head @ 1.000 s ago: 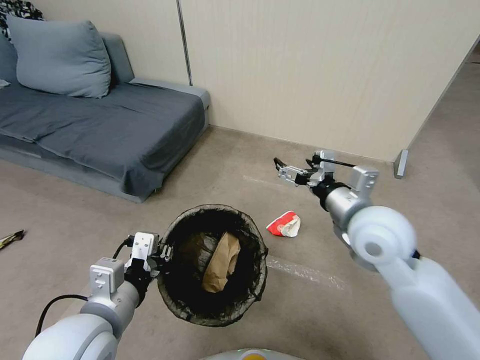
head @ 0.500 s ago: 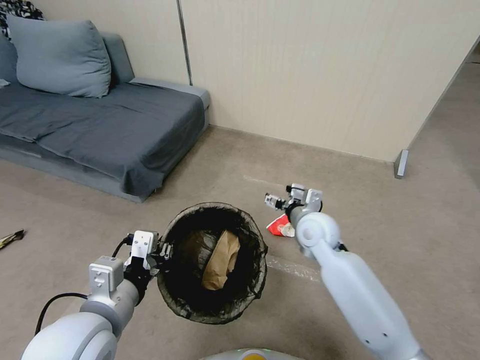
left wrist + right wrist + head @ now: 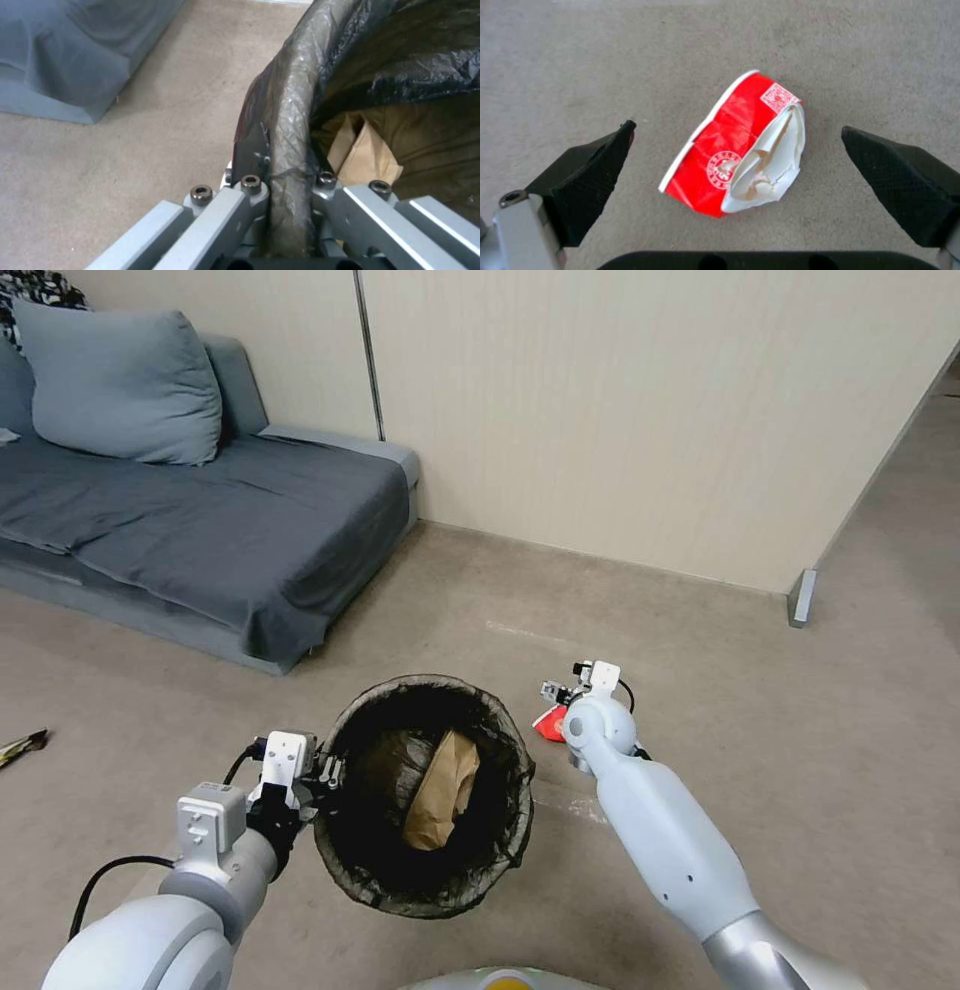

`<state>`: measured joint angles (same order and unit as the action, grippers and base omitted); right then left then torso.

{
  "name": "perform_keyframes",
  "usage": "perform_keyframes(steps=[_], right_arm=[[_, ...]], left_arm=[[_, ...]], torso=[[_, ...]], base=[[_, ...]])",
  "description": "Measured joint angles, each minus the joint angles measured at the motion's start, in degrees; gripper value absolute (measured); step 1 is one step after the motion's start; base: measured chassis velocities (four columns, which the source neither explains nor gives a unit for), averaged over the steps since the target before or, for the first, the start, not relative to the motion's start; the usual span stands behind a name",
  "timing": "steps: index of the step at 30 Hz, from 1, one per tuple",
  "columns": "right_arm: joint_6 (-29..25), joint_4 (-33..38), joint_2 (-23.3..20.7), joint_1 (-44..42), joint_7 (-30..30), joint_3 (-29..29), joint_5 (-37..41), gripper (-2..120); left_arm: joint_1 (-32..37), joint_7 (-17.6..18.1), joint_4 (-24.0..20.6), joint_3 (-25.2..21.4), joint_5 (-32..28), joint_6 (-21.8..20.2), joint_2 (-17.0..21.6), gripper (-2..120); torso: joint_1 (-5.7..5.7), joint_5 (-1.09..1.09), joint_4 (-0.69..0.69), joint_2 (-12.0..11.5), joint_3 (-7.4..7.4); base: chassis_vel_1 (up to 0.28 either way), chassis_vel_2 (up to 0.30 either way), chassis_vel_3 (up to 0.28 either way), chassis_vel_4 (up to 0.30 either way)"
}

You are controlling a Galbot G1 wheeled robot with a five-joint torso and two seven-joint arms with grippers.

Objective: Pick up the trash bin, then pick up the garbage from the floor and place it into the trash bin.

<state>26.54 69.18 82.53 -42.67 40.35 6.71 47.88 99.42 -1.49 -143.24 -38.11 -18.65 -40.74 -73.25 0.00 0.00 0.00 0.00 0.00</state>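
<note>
Right pincer spread wide over the carton (untouched); left pincer clamps the bin rim.

Bin liner looked like thin crinkly glossy plastic, the crushed carton was shiny coated paper, floor was matt rough carpet.

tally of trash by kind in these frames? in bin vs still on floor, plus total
Red-and-white crumpled carton, on the floor between the open right pincer's fingers: 1
Brown paper bag, inside the trash bin that the left pincer holds by its rim: 1
Dark wrapper-like scrap, on the floor at the far left, kind unclear: 1
Total: 3 (1 in bin, 2 on floor)
</note>
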Motion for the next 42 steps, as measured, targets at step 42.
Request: perform_keyframes(steps=[42], right_arm=[[-9.0, -35.3, 6.3, 11.9, -14.9, 3.7, -7.0, 91]], left_arm=[[-0.3, -0.1, 0.0, 0.8, 0.5, 0.2, -0.3, 1]], torso=[[0.00, 0.01, 0.01, 0.0, 0.00]], base=[[0.000, 0.000, 0.000, 0.000]])
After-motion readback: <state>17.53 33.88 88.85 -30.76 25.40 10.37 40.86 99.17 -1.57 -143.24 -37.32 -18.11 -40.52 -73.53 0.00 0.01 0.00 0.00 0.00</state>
